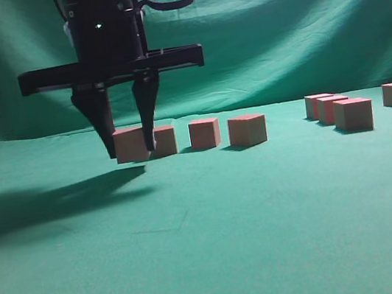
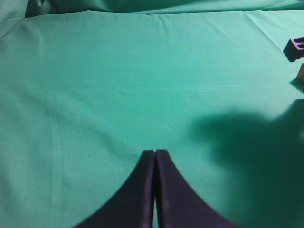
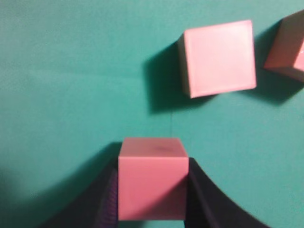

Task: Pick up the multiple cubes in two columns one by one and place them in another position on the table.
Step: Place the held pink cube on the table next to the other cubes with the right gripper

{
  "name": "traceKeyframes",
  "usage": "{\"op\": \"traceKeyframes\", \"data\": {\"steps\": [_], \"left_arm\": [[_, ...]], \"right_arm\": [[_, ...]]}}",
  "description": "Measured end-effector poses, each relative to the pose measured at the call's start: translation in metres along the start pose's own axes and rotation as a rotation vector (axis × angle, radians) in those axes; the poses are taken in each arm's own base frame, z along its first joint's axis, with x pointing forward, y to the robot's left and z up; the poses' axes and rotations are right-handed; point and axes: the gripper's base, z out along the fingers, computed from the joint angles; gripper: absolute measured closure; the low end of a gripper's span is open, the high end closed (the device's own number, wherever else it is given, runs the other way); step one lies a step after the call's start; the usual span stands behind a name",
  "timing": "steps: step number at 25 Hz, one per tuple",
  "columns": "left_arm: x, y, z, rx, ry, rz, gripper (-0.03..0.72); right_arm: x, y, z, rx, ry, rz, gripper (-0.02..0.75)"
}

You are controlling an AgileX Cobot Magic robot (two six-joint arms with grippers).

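Green cloth counter (image 1: 212, 249) beneath the gripper, right gripper (image 1: 129, 139) clamped on one pinkish-red cube (image 3: 152, 183) just above the cloth, three cubes (image 1: 204, 133) close to its right, five more (image 1: 353, 114) farther right, left gripper (image 2: 155, 156) pinched closed, empty

A wrinkled green backdrop cloth (image 1: 295, 19) hangs behind, lit perhaps from the upper right.

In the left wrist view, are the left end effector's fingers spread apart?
No, the left end effector has its two dark fingers pressed together, tips touching, with nothing between them above the bare green table.
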Motion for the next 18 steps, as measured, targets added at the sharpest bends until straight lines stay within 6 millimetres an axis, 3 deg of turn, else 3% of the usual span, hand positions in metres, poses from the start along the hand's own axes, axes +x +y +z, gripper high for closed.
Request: {"op": "traceKeyframes", "data": {"steps": [18], "left_arm": [[0.0000, 0.0000, 0.0000, 0.000, 0.000, 0.000, 0.688]], "right_arm": [[-0.0052, 0.0023, -0.0011, -0.025, -0.053, 0.016, 0.473]]}}
